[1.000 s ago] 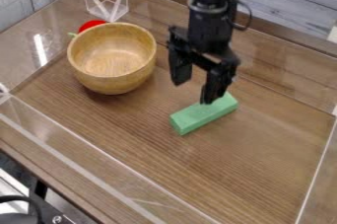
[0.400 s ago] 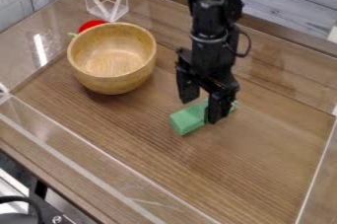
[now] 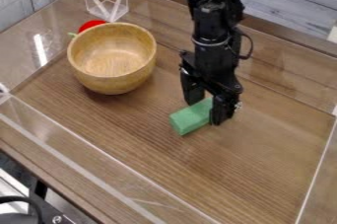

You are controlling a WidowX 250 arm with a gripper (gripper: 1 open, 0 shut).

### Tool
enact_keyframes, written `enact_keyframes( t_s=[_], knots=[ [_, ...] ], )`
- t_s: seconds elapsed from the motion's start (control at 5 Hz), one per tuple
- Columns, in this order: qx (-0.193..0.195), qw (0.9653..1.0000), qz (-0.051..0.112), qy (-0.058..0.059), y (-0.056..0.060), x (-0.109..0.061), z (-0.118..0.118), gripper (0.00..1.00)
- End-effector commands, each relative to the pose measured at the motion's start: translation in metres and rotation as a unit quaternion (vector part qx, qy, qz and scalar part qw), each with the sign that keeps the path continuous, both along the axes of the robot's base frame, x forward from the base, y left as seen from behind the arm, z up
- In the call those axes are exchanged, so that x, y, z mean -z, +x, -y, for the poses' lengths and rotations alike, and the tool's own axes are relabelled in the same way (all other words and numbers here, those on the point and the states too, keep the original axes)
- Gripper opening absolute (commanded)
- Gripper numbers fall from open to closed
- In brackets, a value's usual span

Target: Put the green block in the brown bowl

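Observation:
The green block (image 3: 188, 120) lies flat on the wooden table, right of the brown bowl (image 3: 112, 58). My gripper (image 3: 210, 109) points straight down over the block's far end, open, with one finger (image 3: 192, 91) on each side of the bar. That far end of the block is hidden behind the fingers; whether they touch it cannot be told. The bowl sits upright at the left and looks empty.
A small red object (image 3: 90, 27) lies behind the bowl's far left rim, under a clear plastic piece (image 3: 105, 5). A transparent wall (image 3: 79, 154) runs along the table's near side. A pale slatted surface (image 3: 290, 1) stands at the back.
The gripper has come down and shifted slightly right, from just above the block to straddling its far end. The jaws stayed open. The block and bowl have not moved.

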State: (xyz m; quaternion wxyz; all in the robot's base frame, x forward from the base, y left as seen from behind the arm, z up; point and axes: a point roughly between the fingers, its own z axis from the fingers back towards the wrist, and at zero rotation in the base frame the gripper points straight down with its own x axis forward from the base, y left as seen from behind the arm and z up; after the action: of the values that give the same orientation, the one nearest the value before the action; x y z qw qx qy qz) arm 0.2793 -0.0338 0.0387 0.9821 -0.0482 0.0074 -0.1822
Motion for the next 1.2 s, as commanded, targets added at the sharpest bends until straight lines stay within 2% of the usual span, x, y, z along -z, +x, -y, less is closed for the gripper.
enact_keyframes(
  t_s=[0.0, 0.4, 1.0],
  knots=[
    [0.006, 0.9998, 0.016, -0.004, 0.0035, -0.0083, -0.0011, 1.00],
    [0.003, 0.9999, 0.015, -0.007, 0.0044, -0.0089, -0.0049, 1.00],
    [-0.002, 0.9997, 0.024, -0.010, 0.0061, -0.0128, -0.0073, 1.00]
  ],
)
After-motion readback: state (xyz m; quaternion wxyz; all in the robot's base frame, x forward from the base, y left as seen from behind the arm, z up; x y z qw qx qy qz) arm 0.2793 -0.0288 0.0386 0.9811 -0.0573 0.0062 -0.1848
